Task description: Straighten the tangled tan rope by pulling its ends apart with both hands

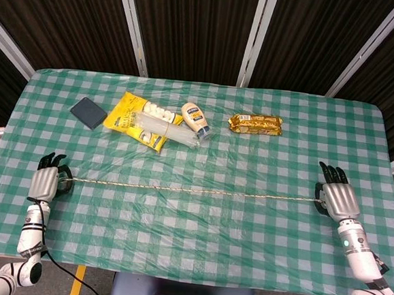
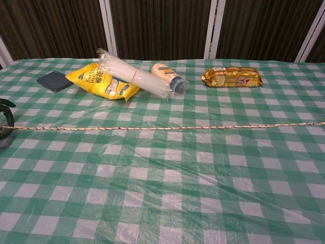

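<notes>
Gripping one tan rope (image 1: 193, 190), taut, straight: left hand (image 1: 44, 184), right hand (image 1: 336, 199), one end each.

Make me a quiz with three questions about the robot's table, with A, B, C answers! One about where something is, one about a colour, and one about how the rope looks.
1. Where is the blue pad?
A. left of the yellow bag
B. right of the gold packet
C. on the rope

2. What colour is the tablecloth?
A. red and white
B. green and white
C. plain blue

3. How is the rope now?
A. in a heap
B. tied in a loop
C. stretched straight

Answers:
1 A, the pad lies at the far left, beside the bag.
2 B, its checks are green and white.
3 C, it runs in a line from the left robot hand to the right robot hand.
</notes>
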`<state>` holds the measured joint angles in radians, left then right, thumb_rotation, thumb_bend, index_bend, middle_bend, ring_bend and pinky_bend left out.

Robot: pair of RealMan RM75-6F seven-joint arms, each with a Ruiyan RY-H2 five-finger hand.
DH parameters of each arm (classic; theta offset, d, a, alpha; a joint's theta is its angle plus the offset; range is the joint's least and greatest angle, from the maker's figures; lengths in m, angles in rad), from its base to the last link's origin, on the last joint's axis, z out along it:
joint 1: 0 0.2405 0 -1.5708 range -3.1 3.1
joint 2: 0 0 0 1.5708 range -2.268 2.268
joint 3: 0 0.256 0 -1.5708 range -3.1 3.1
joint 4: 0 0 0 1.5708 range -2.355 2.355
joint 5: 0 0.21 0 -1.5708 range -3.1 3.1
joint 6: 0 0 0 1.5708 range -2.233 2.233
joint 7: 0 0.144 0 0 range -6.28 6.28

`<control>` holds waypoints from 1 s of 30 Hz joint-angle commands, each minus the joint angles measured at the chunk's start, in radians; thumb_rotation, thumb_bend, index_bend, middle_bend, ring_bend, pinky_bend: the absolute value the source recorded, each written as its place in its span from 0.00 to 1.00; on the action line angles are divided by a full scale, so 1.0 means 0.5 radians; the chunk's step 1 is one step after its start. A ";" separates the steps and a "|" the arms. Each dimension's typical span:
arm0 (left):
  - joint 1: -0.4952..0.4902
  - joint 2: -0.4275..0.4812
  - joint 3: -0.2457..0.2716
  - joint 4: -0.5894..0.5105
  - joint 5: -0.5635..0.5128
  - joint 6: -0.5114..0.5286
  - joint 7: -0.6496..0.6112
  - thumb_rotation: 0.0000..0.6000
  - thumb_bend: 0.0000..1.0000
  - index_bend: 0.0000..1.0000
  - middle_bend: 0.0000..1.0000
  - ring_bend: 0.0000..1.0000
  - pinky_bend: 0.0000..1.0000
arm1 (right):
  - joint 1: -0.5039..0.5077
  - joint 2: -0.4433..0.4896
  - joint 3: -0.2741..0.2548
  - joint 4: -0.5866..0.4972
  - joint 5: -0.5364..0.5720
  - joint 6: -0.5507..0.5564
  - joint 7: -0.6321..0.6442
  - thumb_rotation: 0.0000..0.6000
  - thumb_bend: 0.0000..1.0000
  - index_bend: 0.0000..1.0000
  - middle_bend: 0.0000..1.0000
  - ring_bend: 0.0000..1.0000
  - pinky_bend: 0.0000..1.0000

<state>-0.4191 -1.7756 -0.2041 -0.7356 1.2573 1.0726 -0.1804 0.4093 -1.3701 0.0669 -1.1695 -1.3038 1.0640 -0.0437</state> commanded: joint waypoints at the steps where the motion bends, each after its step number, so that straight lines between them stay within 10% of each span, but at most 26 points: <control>1: -0.005 -0.008 0.005 0.011 0.007 -0.001 -0.001 1.00 0.48 0.67 0.15 0.03 0.08 | -0.003 -0.019 -0.007 0.024 -0.009 -0.015 0.010 1.00 0.51 0.78 0.09 0.00 0.00; 19: -0.012 -0.061 0.047 0.126 0.026 -0.085 -0.061 1.00 0.48 0.55 0.15 0.03 0.08 | 0.041 -0.222 -0.007 0.317 0.042 -0.239 0.001 1.00 0.51 0.67 0.09 0.00 0.00; 24: 0.001 -0.033 0.084 0.111 0.073 -0.070 -0.105 1.00 0.46 0.11 0.12 0.02 0.09 | 0.055 -0.206 -0.019 0.303 0.096 -0.356 -0.089 1.00 0.50 0.11 0.01 0.00 0.00; 30: 0.025 0.058 0.095 -0.033 0.112 -0.016 -0.180 1.00 0.44 0.00 0.05 0.00 0.09 | 0.011 -0.129 -0.006 0.191 0.082 -0.259 -0.086 1.00 0.48 0.00 0.00 0.00 0.00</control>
<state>-0.4124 -1.7632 -0.1588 -0.7282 1.3038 1.0476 -0.2570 0.4242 -1.4490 0.0620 -1.0568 -1.2590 0.9169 -0.0875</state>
